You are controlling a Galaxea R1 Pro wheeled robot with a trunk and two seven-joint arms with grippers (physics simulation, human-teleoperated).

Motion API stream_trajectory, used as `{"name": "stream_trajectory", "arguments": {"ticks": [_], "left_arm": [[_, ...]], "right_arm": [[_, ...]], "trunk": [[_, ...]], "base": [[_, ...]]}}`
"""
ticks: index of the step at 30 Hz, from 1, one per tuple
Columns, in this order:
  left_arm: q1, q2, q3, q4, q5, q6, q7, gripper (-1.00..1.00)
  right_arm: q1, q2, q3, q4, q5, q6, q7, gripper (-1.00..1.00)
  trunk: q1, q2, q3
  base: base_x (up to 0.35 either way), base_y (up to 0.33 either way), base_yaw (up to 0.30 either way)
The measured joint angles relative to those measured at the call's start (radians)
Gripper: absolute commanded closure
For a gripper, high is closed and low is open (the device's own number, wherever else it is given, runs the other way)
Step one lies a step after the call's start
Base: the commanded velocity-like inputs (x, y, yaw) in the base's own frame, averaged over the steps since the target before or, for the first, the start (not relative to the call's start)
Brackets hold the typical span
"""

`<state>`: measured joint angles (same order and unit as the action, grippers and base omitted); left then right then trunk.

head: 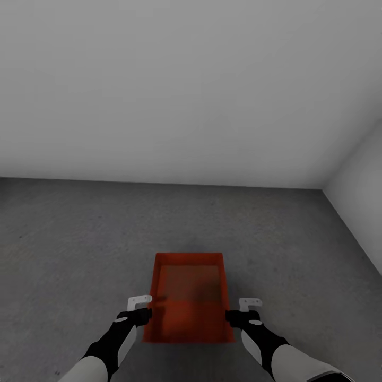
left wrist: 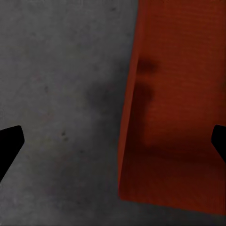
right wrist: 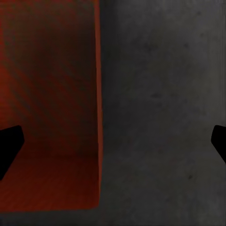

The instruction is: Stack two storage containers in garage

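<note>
One red-orange storage container (head: 188,297) sits on the dark grey garage floor (head: 79,239), straight ahead of me and between my two arms. My left gripper (head: 142,314) hangs over the bin's left wall and my right gripper (head: 236,317) over its right wall. In the left wrist view the left gripper (left wrist: 113,143) is open, with its dark fingertips (left wrist: 10,146) spread wide either side of the container wall (left wrist: 132,141). The right gripper (right wrist: 113,143) is open in the same way across the other wall (right wrist: 99,117). Neither gripper holds anything.
A plain white-grey wall (head: 159,79) runs across the back. A second wall (head: 361,175) meets it in a corner at the right. Bare concrete stretches around the bin on all sides.
</note>
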<state>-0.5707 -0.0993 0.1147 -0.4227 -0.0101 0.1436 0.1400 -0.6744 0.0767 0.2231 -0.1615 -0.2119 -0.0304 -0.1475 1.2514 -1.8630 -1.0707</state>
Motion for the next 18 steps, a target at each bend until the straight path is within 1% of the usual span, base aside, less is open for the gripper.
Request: {"name": "stream_trajectory", "arguments": {"ticks": [18], "left_arm": [[0.0, 0.002, 0.0, -0.001, 0.0, -0.005, -0.001, -1.0]], "right_arm": [[0.0, -0.001, 0.001, 0.0, 0.0, 0.003, 0.0, -1.0]], "trunk": [[-0.069, 0.126, 0.056]], "base": [[0.0, 0.0, 0.0]]}}
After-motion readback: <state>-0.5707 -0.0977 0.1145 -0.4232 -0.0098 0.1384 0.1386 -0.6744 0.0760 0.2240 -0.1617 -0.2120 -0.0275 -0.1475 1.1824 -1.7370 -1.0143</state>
